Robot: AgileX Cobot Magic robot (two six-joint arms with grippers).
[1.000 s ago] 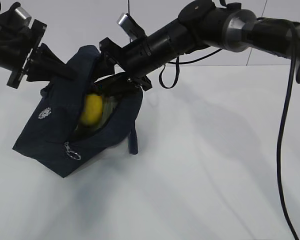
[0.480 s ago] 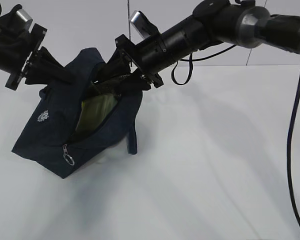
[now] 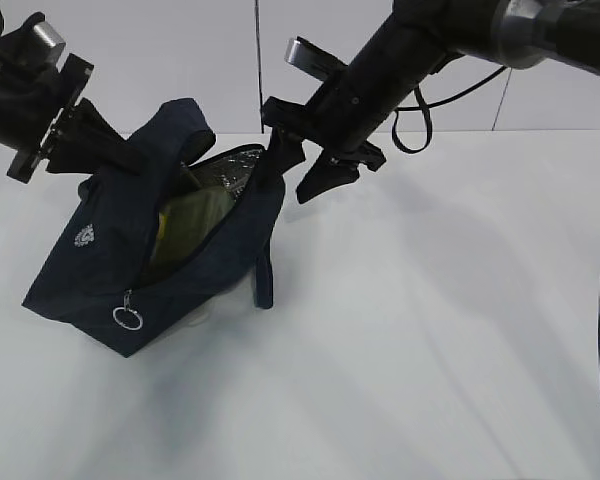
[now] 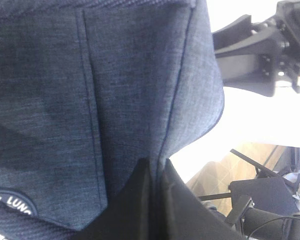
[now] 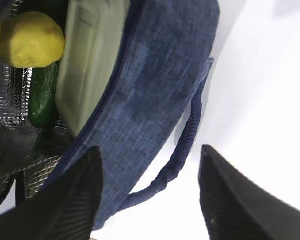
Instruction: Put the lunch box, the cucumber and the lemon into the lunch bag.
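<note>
The lunch box (image 5: 87, 60) stands on edge inside the open lunch bag (image 3: 130, 260), its green lid facing the opening, with the lemon (image 5: 31, 39) and the cucumber (image 5: 43, 95) tucked beside it against the silver lining. The bag sits tilted on the white bench (image 3: 430, 330), its ring pull hanging at the front. The left tool (image 4: 157, 172) is clamped on the bag's fabric edge, holding it up. The right tool (image 5: 150, 195) hangs spread apart, empty, just outside the bag's rim above a loop handle (image 5: 187, 137).

Bright, even light; soft shadows.
</note>
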